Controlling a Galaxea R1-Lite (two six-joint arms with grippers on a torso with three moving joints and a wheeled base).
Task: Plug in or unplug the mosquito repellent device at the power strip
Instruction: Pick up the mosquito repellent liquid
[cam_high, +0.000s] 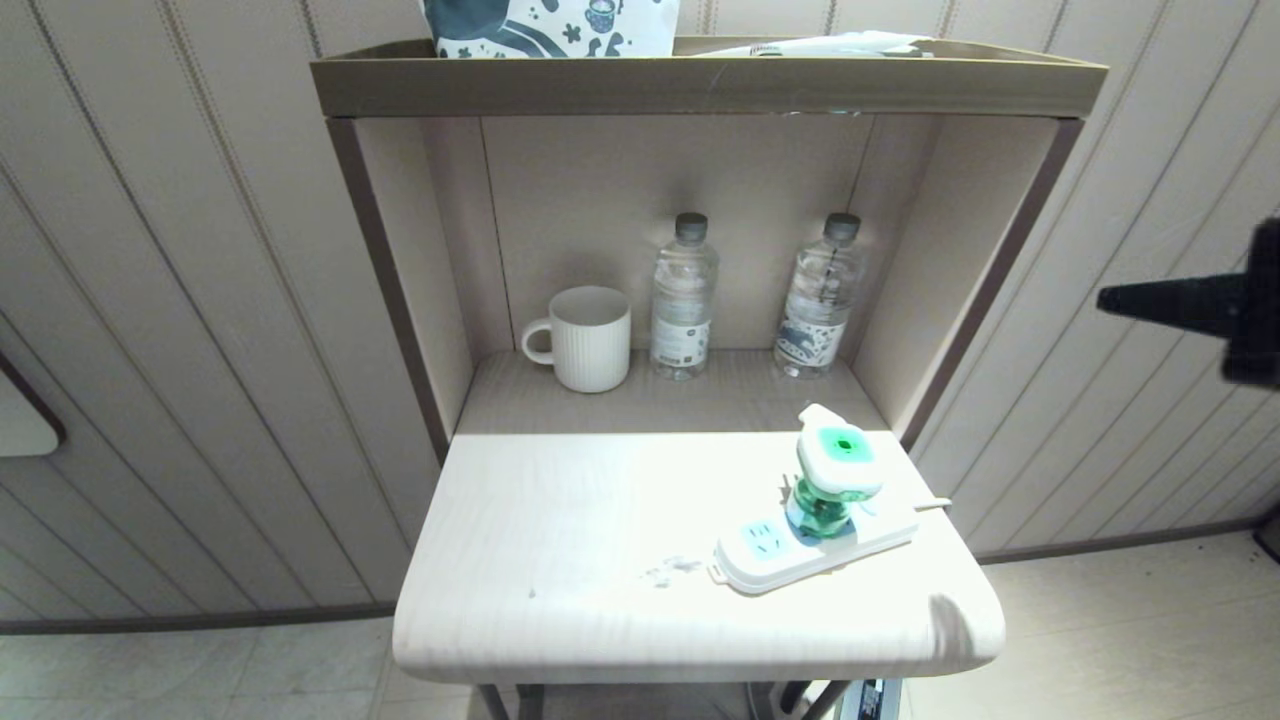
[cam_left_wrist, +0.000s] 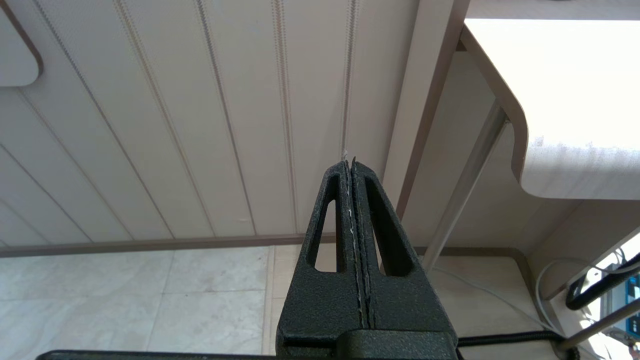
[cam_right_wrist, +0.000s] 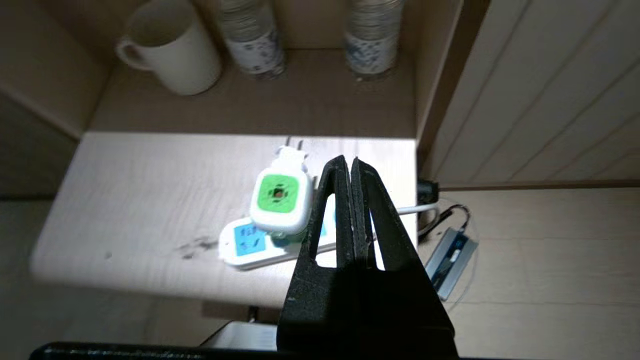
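Reaching in from the right edge of the head view, the right gripper (cam_high: 1110, 298) hangs in the air well to the right of the shelf unit (cam_high: 700, 85), its dark tip pointing left and level, its fingers clenched together on nothing. From its wrist camera the closed fingers (cam_right_wrist: 345, 210) sit above and apart from the table (cam_right_wrist: 150, 200).

The mosquito repellent device (cam_high: 838, 470) stands on the power strip (cam_high: 770, 560), which lies near the table's (cam_high: 560, 560) right front corner, angled, with a free blue socket (cam_high: 765, 537) toward the front. The device's white cap with its green centre tilts a little; whether its pins are seated I cannot tell.

The left gripper (cam_left_wrist: 349, 162) is parked low beside the table, pointing at the panelled wall (cam_left_wrist: 175, 125), fingers pressed together and empty.

A white mug (cam_high: 585, 337) and two water bottles (cam_high: 683, 297) stand at the back of the shelf.
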